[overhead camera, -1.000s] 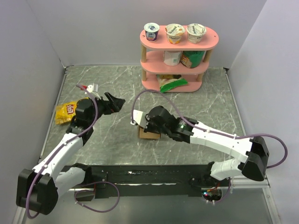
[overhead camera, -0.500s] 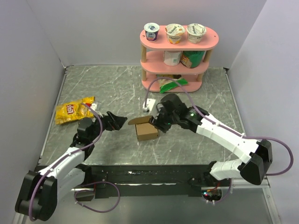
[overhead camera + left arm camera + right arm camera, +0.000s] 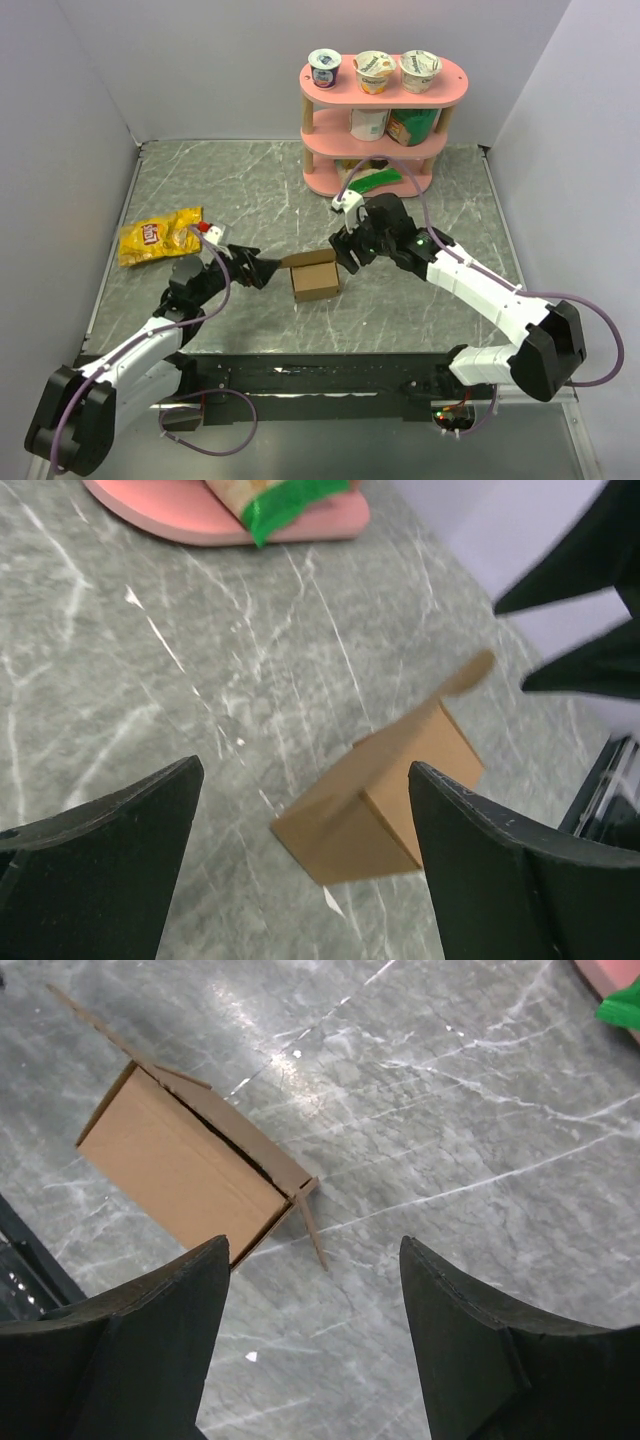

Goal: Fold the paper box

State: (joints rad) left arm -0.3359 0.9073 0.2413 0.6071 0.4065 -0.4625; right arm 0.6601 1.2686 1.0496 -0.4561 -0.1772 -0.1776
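Observation:
The paper box (image 3: 315,280) is a small brown cardboard cube standing on the marble table, its lid flap raised and slightly ajar. In the left wrist view the paper box (image 3: 375,805) sits just ahead of the open fingers. My left gripper (image 3: 262,271) is open, low over the table just left of the box, nothing between its fingers. My right gripper (image 3: 345,248) is open above and right of the box, apart from it. From the right wrist the paper box (image 3: 185,1165) lies at upper left, with a loose side tab sticking out.
A yellow snack bag (image 3: 157,238) lies at the left of the table. A pink three-tier shelf (image 3: 383,125) with cups and packets stands at the back. Grey walls close in the table on three sides.
My right gripper let go of the box, opened and drew back up to the right. My left gripper came down and moved right toward the box. The box now stands free.

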